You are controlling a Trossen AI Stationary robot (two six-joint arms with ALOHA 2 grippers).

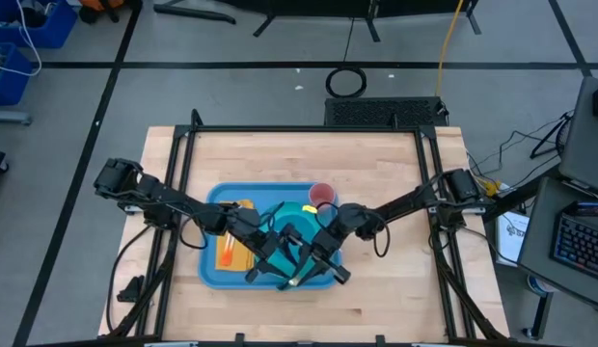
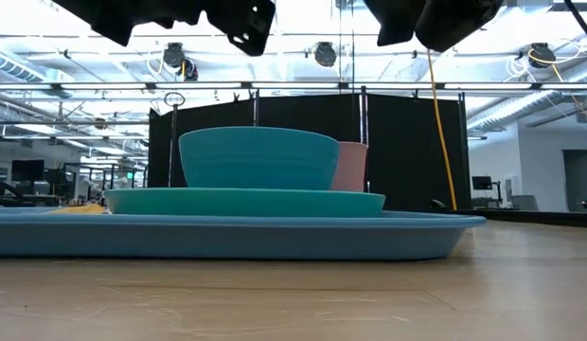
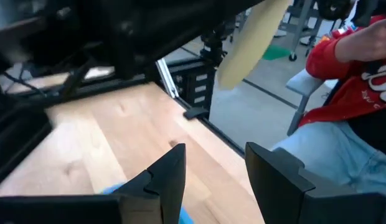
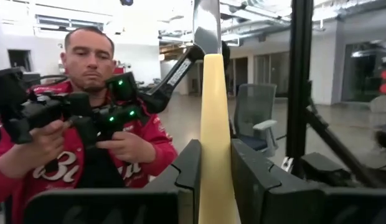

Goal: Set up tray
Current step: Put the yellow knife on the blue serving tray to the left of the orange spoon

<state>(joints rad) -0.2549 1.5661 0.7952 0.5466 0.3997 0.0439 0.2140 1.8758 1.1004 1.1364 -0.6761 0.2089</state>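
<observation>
The light-blue tray lies on the table. On it are an orange napkin, a teal plate with a teal bowl on top, and a pink cup. My right gripper hovers over the tray's near part, shut on a utensil with a pale yellow handle and a metal end. My left gripper is beside it, open and empty. The yellow handle also shows in the left wrist view. My right gripper pinches the utensil's pale yellow handle between its two fingers. The handle runs along the fingers and sticks out past their tips, metal end farthest out. The utensil is lifted clear of the tray.
Bare wood lies around the tray on all sides, widest at the right. Black frame rails run along the table's left, right and far edges. A person in a red top sits near the table holding controllers.
</observation>
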